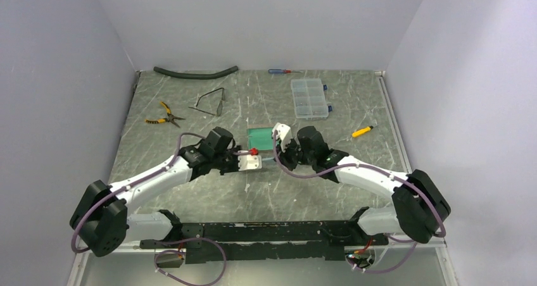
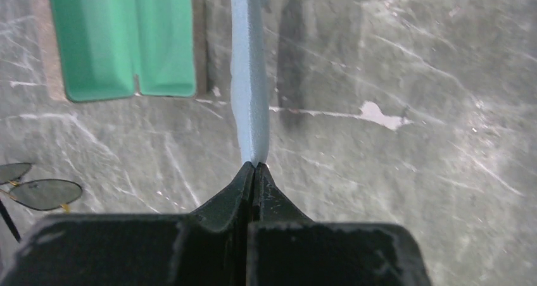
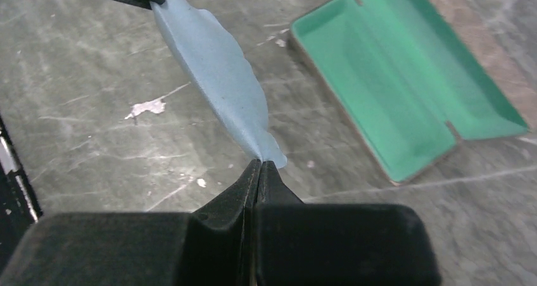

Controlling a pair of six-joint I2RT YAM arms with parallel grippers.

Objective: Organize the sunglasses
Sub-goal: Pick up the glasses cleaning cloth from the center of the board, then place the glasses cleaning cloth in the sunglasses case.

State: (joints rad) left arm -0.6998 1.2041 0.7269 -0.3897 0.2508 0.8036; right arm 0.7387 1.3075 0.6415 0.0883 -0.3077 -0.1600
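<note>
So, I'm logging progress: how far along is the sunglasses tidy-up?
Done: the case lies open. In hand: left gripper and right gripper pinch a blue cloth between them. Left: the sunglasses lie on the table, outside the case.

Your desk (image 1: 266, 197) is grey-green stone-look with pale veins and scuffs. A plain pale back wall (image 1: 253, 20) rises behind the desk, and matching side walls (image 1: 50, 96) close it in left and right. Light is soft and even.
</note>
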